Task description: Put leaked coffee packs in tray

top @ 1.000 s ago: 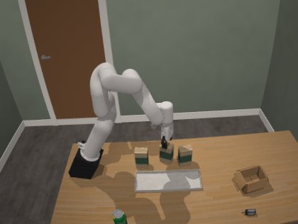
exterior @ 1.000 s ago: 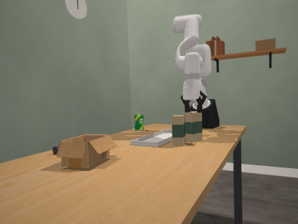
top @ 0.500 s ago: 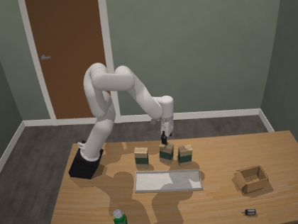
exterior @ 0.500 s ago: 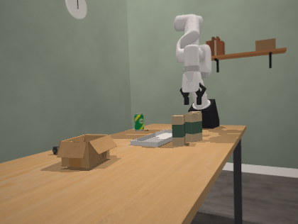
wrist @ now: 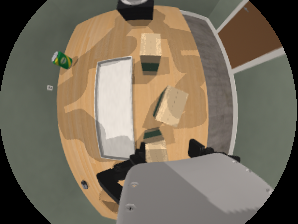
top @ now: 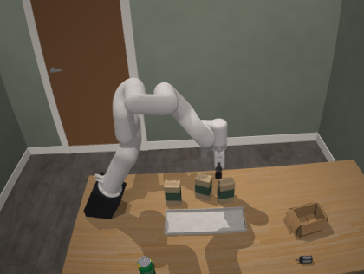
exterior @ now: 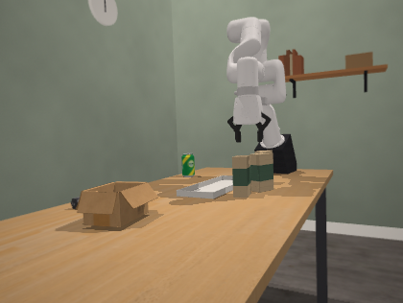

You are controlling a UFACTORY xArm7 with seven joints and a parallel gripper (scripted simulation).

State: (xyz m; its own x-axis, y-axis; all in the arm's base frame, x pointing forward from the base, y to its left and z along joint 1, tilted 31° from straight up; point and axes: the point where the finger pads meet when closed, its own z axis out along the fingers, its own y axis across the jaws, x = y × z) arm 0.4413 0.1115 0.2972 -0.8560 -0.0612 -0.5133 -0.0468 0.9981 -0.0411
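Note:
Three tan coffee packs with dark green bands stand in a row on the wooden table behind the tray: the left pack (top: 172,192), the middle pack (top: 203,186), turned a little, and the right pack (top: 226,189). The grey tray (top: 204,220) with a white inside lies in front of them and is empty. My gripper (top: 218,172) is open and empty. It hangs above the row, over the gap between the middle and right packs, touching none. In the exterior view the gripper (exterior: 248,130) is well above the pack tops (exterior: 252,174). The wrist view shows the packs (wrist: 172,104) and the tray (wrist: 115,106) below.
An open cardboard box (top: 308,218) stands at the right of the table. A green can (top: 146,264) stands near the front edge. A small dark object (top: 305,259) lies at the front right. The arm's black base (top: 104,201) is at the table's back left.

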